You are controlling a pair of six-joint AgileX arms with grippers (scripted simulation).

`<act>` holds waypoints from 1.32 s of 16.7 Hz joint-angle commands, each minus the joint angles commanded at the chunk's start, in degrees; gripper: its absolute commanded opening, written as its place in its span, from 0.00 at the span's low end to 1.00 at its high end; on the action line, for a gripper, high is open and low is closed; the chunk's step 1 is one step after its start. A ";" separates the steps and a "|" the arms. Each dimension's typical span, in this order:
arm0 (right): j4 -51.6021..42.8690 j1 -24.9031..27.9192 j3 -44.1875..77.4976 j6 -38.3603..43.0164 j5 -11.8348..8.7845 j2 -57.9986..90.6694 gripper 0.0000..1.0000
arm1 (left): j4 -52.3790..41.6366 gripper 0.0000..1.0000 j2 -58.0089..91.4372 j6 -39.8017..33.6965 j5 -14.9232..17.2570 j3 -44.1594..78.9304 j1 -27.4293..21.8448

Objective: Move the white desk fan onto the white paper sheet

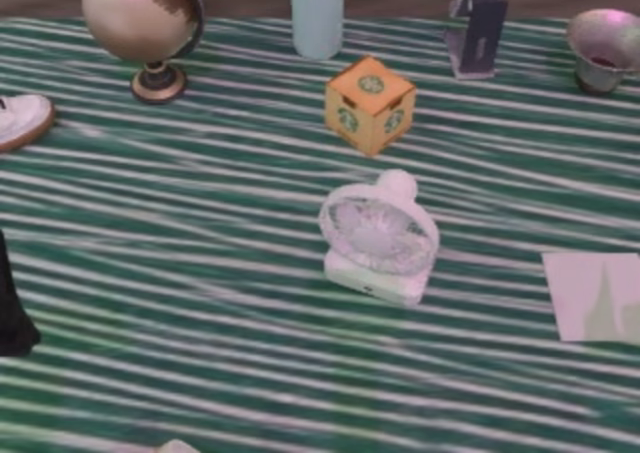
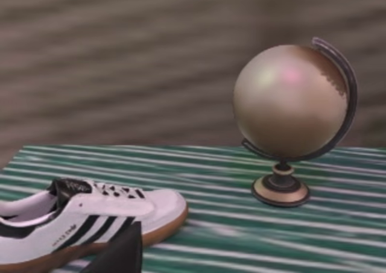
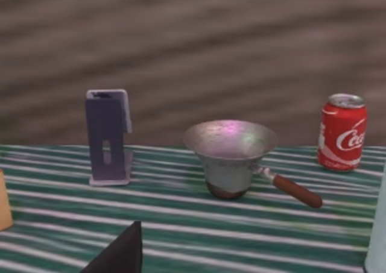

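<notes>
The white desk fan [image 1: 378, 238] stands near the middle of the table, its round grille tilted upward, its knob toward the back and its rectangular base toward the front. The white paper sheet [image 1: 598, 295] lies flat at the right edge, well apart from the fan, with a greyish wedge mark on it. My left arm [image 1: 12, 318] is parked at the left edge, far from the fan. The right arm is outside the top view. Each wrist view shows only a dark tip of its own gripper, left [image 2: 120, 254] and right [image 3: 120, 254]; neither shows the fan.
Behind the fan sits an orange cube [image 1: 369, 103]. Along the back stand a globe [image 1: 140, 18], a pale-blue cylinder [image 1: 318, 13], a phone stand [image 1: 478, 28] and a metal cup with a handle. A shoe [image 1: 20, 118] lies at the left edge. A red can [image 3: 341, 131] stands beyond the cup.
</notes>
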 joint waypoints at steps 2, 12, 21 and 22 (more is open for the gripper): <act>0.00 0.00 0.00 0.00 0.00 0.00 1.00 | 0.00 1.00 0.00 0.00 0.00 0.00 0.00; -25.39 10.18 30.58 -7.93 0.19 31.86 1.00 | 0.00 1.00 0.00 0.00 0.00 0.00 0.00; -60.28 25.73 90.74 -18.90 0.03 86.85 1.00 | 0.00 1.00 0.00 0.00 0.00 0.00 0.00; -63.97 27.36 96.93 -20.09 0.02 92.45 1.00 | 0.00 1.00 0.00 0.00 0.00 0.00 0.00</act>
